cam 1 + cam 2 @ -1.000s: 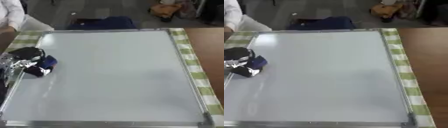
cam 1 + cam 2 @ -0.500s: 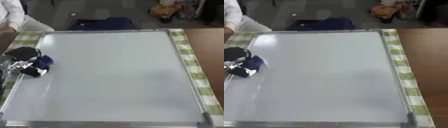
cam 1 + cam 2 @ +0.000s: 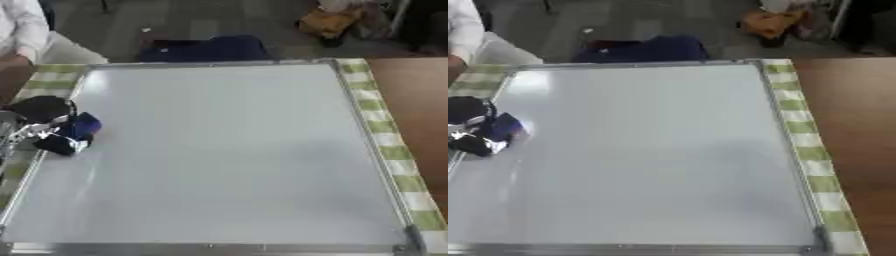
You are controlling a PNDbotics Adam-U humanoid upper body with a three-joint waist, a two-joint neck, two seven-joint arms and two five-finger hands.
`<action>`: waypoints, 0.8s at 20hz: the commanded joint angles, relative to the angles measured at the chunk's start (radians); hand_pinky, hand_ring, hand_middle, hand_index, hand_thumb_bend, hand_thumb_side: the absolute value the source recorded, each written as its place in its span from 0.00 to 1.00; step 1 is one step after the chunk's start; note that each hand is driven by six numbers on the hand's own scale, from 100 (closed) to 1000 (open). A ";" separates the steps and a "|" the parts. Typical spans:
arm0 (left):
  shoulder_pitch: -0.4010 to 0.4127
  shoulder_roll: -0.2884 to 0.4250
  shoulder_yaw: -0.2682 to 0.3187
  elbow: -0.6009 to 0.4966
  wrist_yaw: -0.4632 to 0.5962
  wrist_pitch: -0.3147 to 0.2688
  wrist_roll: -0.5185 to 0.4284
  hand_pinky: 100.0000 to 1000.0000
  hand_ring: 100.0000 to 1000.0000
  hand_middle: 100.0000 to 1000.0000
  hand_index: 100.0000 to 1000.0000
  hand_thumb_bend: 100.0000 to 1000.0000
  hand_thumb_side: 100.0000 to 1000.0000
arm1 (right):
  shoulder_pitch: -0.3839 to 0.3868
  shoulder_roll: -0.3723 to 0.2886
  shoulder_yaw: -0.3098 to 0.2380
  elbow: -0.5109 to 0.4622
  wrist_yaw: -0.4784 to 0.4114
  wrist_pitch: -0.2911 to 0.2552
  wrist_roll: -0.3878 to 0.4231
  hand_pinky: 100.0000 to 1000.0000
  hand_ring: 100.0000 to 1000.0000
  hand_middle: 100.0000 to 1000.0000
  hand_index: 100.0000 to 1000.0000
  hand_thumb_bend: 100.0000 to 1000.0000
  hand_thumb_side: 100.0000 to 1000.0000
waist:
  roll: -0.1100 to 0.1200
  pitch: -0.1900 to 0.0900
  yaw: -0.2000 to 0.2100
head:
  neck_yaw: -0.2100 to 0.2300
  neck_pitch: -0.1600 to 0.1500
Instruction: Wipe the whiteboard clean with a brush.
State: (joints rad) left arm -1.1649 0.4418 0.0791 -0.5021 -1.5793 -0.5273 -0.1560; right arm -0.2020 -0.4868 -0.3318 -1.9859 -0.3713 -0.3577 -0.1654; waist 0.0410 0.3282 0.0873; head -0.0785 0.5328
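Observation:
A large whiteboard (image 3: 227,150) with a metal frame lies flat on a green checked cloth and shows no marks. At its left edge my left hand (image 3: 39,125), black with silver joints, has its fingers curled round a blue brush (image 3: 83,126) that rests on the board surface. My right hand shows in neither view.
The green checked cloth (image 3: 385,140) borders the board on the right, with brown tabletop (image 3: 424,110) beyond it. A dark blue chair (image 3: 210,49) stands past the far edge. A person's sleeve (image 3: 22,30) shows at the far left corner.
My left hand with the blue brush has slid a little to the left along the board's left edge. The board itself has not moved.

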 commanded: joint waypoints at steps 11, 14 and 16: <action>0.001 0.001 -0.049 -0.033 0.073 -0.120 -0.091 0.72 0.51 0.22 0.08 0.00 0.57 | 0.001 -0.013 -0.013 -0.014 0.003 0.001 -0.005 0.65 0.54 0.43 0.50 0.00 1.00 | -0.005 -0.019 -0.001 | -0.002 -0.007; 0.000 -0.004 -0.063 -0.051 0.079 -0.144 -0.096 0.72 0.51 0.22 0.08 0.00 0.57 | 0.001 -0.013 -0.012 -0.014 0.004 0.003 -0.004 0.65 0.54 0.43 0.50 0.00 1.00 | -0.004 -0.020 0.000 | -0.002 -0.007; 0.000 -0.007 -0.072 -0.064 0.080 -0.158 -0.096 0.72 0.51 0.22 0.08 0.00 0.57 | 0.001 -0.012 -0.012 -0.014 0.004 0.004 -0.004 0.65 0.54 0.43 0.50 0.00 1.00 | -0.002 -0.020 0.000 | -0.003 -0.006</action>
State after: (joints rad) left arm -1.1598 0.4382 0.0209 -0.5535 -1.5012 -0.6722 -0.2488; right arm -0.1966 -0.4852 -0.3336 -1.9859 -0.3711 -0.3549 -0.1681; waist 0.0415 0.3270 0.0880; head -0.0807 0.5329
